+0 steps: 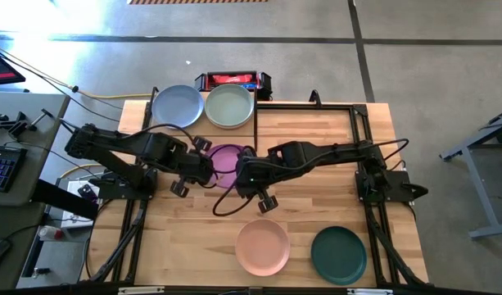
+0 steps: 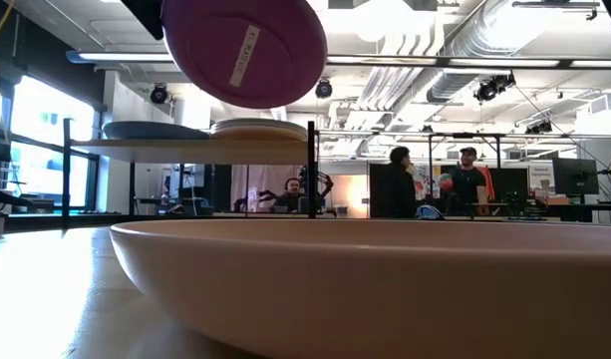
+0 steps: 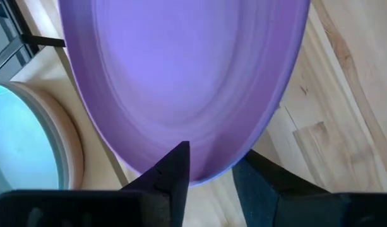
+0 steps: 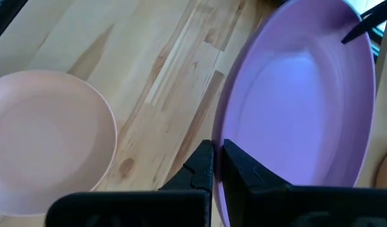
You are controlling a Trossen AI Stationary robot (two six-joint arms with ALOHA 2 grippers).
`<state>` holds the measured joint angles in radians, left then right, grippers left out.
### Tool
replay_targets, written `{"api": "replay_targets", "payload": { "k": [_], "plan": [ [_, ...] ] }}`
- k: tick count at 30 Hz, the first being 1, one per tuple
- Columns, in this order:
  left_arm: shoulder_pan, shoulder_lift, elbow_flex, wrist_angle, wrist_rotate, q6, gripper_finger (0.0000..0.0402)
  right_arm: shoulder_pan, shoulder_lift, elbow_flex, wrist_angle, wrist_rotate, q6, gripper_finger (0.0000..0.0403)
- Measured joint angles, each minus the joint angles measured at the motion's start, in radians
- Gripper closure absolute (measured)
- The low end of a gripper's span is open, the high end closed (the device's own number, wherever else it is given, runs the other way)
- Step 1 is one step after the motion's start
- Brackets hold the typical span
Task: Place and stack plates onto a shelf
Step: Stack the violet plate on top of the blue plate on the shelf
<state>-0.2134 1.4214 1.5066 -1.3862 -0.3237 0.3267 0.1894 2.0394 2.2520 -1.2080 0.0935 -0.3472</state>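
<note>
The purple plate (image 1: pixel 226 161) hangs in the air between both grippers, near the table's middle and just in front of the shelf (image 1: pixel 267 115). My left gripper (image 1: pixel 203 166) is closing on its left side and my right gripper (image 1: pixel 242 170) is shut on its right side. In the low view the purple plate (image 2: pixel 243 45) is high up and shows its underside with a sticker. The blue plate (image 1: pixel 175 106) and the sage green plate (image 1: pixel 229 106) rest side by side on the shelf. The pink plate (image 1: pixel 263 247) and the dark teal plate (image 1: pixel 338 255) lie flat near the table's near edge. My left gripper (image 3: pixel 212 154) is closing around the purple plate's rim (image 3: pixel 209 175), with one finger (image 3: pixel 174 170) over the inner face and the other (image 3: pixel 262 186) under the edge. It comes steeply down from the table's left. The plate is lifted clear. My right gripper (image 4: pixel 217 146) pinches the opposite rim (image 4: pixel 220 126) between its two fingers (image 4: pixel 202 165), coming from the table's right. The plate is clear of the table and tilted.
The shelf's black legs (image 2: pixel 311 170) stand on the table's far left part. A red and black object (image 1: pixel 232 80) sits beyond the far edge. Bare wood lies right of the shelf and left of the pink plate. People stand in the room behind (image 2: pixel 469 179).
</note>
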Motion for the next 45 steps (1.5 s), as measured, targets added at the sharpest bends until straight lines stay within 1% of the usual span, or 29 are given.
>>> {"api": "replay_targets", "payload": {
  "k": [3,7,10,14,20,23,28,33,36,39,41,45],
  "plan": [
    [0.000,0.000,0.000,-0.003,0.011,0.001,0.0329,0.000,0.000,0.000,-0.001,0.000,0.007,0.0403],
    [-0.002,0.001,0.000,-0.009,0.065,0.013,0.0374,-0.001,0.000,0.000,-0.009,0.004,0.006,0.0403],
    [-0.002,0.001,-0.001,-0.013,0.075,0.019,0.0391,-0.002,0.000,0.000,-0.015,0.025,0.005,0.0402],
    [-0.002,0.001,-0.001,-0.013,0.076,0.030,0.0390,0.000,0.000,0.000,-0.021,0.084,-0.005,0.0402],
    [-0.001,0.001,-0.001,-0.013,0.066,0.030,0.0389,0.000,0.000,-0.001,-0.024,0.091,-0.021,0.0399],
    [-0.001,0.001,-0.001,-0.024,0.053,0.030,0.0390,-0.001,0.000,-0.001,-0.020,0.102,-0.016,0.0386],
    [0.000,0.001,-0.001,-0.035,0.040,0.023,0.0391,-0.016,0.000,-0.001,-0.017,0.122,0.001,0.0352],
    [0.000,0.001,-0.001,-0.060,-0.040,0.000,0.0392,-0.020,0.000,-0.001,-0.017,0.162,0.001,0.0317],
    [0.004,0.001,0.000,-0.076,-0.061,-0.030,0.0392,-0.021,-0.004,-0.001,-0.018,0.189,-0.019,0.0303],
    [0.015,0.001,0.000,-0.098,-0.080,-0.058,0.0392,-0.024,-0.019,-0.001,-0.019,0.236,-0.026,0.0296],
    [0.026,0.000,0.000,-0.136,-0.100,-0.084,0.0394,-0.032,-0.036,-0.002,-0.043,0.239,-0.028,0.0295],
    [0.053,0.000,0.000,-0.178,-0.169,-0.101,0.0398,-0.056,-0.078,-0.002,-0.028,0.243,-0.028,0.0295]
  ]
}}
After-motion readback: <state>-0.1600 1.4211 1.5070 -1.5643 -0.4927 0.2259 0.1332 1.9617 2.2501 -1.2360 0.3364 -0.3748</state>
